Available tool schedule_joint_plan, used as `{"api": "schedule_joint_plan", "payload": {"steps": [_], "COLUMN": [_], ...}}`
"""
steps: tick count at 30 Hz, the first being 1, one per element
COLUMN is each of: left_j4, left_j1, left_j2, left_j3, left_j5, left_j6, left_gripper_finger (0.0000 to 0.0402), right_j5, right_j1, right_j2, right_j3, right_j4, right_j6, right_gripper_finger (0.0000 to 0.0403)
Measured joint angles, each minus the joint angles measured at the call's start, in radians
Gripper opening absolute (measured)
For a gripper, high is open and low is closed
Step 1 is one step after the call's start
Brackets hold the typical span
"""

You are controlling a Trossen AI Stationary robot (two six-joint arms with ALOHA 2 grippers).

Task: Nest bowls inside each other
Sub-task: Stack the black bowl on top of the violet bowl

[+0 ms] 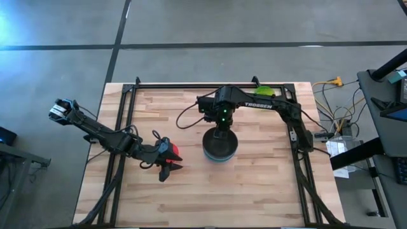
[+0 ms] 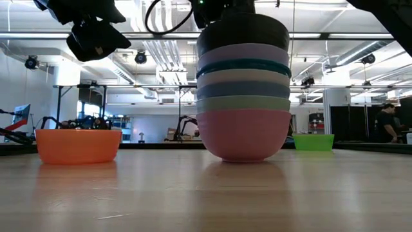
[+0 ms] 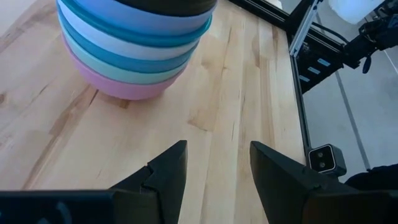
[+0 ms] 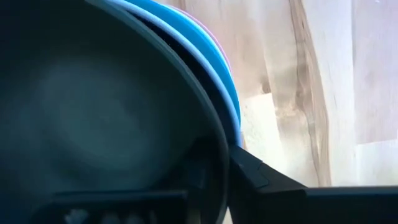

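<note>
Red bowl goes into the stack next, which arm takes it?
Left, probably. The left gripper hangs open right beside the red bowl. The right gripper is over the stack, one finger inside the black bowl rim and one outside.

The left hand (image 3: pixel 214 180) is hovering over the wooden bench (image 3: pixel 236 106) with its two dark fingers (image 3: pixel 168 171) spread apart, gripping nothing. Toward eleven o'clock, a stack of nested bowls (image 3: pixel 134 53) is sitting on the boards, pink at the bottom with mint, teal, white and lavender rims above. A black frame rail (image 3: pixel 295 68) is running along the bench edge at two o'clock.
</note>
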Motion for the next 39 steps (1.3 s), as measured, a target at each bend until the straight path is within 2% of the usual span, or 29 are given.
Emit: {"api": "schedule_joint_plan", "payload": {"steps": [10, 17, 24, 39], "left_j4": [0.000, 0.000, -0.002, 0.023], "left_j1": [0.000, 0.000, 0.000, 0.000], "left_j2": [0.000, 0.000, 0.001, 0.003], "left_j3": [0.000, 0.000, 0.000, 0.000], "left_j5": [0.000, 0.000, 0.000, 0.000], "left_j6": [0.000, 0.000, 0.003, 0.001], "left_gripper_finger": [0.0160, 0.0160, 0.0160, 0.0160], "right_j5": [0.001, 0.000, -0.006, 0.001], "right_j1": [0.002, 0.003, 0.003, 0.008], "right_j2": [-0.024, -0.132, -0.204, -0.206], "right_j3": [0.029, 0.032, 0.011, -0.176], "right_j4": [-0.001, 0.017, 0.130, 0.222], "right_j6": [0.024, 0.071, 0.085, 0.090], "right_gripper_finger": [0.0124, 0.0140, 0.0118, 0.0016]}}
